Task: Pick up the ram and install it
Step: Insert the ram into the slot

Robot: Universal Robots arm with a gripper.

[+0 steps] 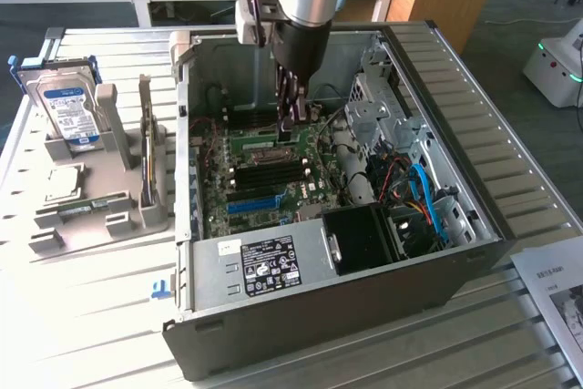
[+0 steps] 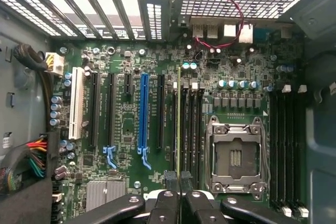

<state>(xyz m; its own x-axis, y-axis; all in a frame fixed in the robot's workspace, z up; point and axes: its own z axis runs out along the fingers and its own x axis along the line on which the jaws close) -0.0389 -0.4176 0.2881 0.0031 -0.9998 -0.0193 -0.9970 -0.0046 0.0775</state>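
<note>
Reaching down from above, the arm placed its gripper (image 1: 287, 129) inside the open computer case (image 1: 364, 271), which lay on its side on a slatted table (image 1: 91, 316). The jaws were clenched on the ram (image 2: 179, 124), a thin green stick seen edge-on from the wrist view, with the black fingers (image 2: 170, 181) pressed against its two faces at one end of the visible edge.

The ram stood upright over the motherboard (image 2: 131, 129). It ran parallel to the black memory slots (image 2: 194, 129) and lay over them, between the two farthest from the CPU socket (image 2: 234, 153). The socket's metal frame was visible, with the bare contact field inside it. Whether the stick's lower edge touched a slot or hung just clear of it could not be told. A blue expansion slot (image 2: 144, 114) lay near the ram on its other side, in a row with black slots and one white slot (image 2: 76, 103).

In the exterior view the gripper sat near the middle of the case, above the green board, with a bundle of coloured cables (image 1: 414, 198) toward the exterior view's right. Outside the case, toward the exterior view's left, a grey holder (image 1: 150, 216) rested on the table. It carried a hard drive (image 1: 68, 107) with a blue label, standing tilted, and a second green stick (image 1: 146, 161) set on edge, well apart from the gripper. A printed sheet (image 1: 556, 293) lay at the table's corner on the exterior view's right.
</note>
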